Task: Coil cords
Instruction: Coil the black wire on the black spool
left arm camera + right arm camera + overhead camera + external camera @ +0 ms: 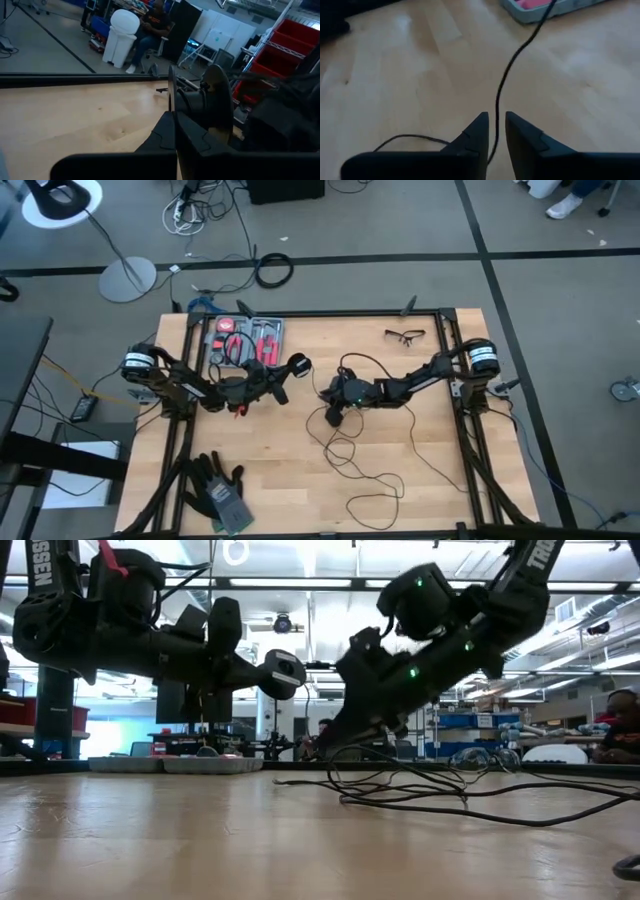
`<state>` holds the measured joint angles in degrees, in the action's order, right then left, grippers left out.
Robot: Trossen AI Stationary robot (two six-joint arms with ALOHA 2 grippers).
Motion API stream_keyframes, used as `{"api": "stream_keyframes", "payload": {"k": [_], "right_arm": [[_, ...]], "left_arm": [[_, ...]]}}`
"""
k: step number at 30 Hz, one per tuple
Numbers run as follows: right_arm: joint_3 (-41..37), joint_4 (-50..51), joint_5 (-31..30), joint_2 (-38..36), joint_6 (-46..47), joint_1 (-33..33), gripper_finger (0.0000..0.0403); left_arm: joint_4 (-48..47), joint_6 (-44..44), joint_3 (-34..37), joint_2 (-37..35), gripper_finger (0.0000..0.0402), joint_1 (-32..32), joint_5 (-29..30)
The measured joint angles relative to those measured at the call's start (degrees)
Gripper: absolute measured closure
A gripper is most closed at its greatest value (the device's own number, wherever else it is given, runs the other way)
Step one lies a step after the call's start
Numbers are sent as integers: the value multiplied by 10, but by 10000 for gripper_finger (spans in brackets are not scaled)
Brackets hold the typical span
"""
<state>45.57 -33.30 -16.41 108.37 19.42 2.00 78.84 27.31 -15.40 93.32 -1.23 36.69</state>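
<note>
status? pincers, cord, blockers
Left pincer shut on puck, held above table. Right pincer part open, cord running between its fingers. Rest of cord loose on table. No blockers seen.

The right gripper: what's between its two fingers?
The thin black cord runs through the narrow gap of the right gripper, above bare table. Its course beneath the fingers is hidden.

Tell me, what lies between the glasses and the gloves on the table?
In the high view, the right gripper and loose loops of the thin black cord lie between the glasses and the gloves.
</note>
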Motion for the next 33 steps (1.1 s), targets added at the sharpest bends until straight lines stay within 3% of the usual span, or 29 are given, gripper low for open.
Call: {"api": "stream_keyframes", "payload": {"k": [7, 12, 22, 29, 33], "right_arm": [[1, -34, -5, 23, 8, 0, 332], [14, -28, -7, 20, -8, 0, 394], [177, 88, 87, 80, -91, -3, 401], [262, 165, 110, 67, -170, -12, 402], [297, 227, 127, 63, -185, -25, 402]], "left_arm": [[1, 0, 0, 0, 401, 0, 0], [-2, 0, 0, 0, 401, 0, 0], [-12, 0, 0, 0, 401, 0, 4], [-84, 16, 0, 0, 401, 0, 3], [-99, 18, 0, 0, 401, 0, -25]]}}
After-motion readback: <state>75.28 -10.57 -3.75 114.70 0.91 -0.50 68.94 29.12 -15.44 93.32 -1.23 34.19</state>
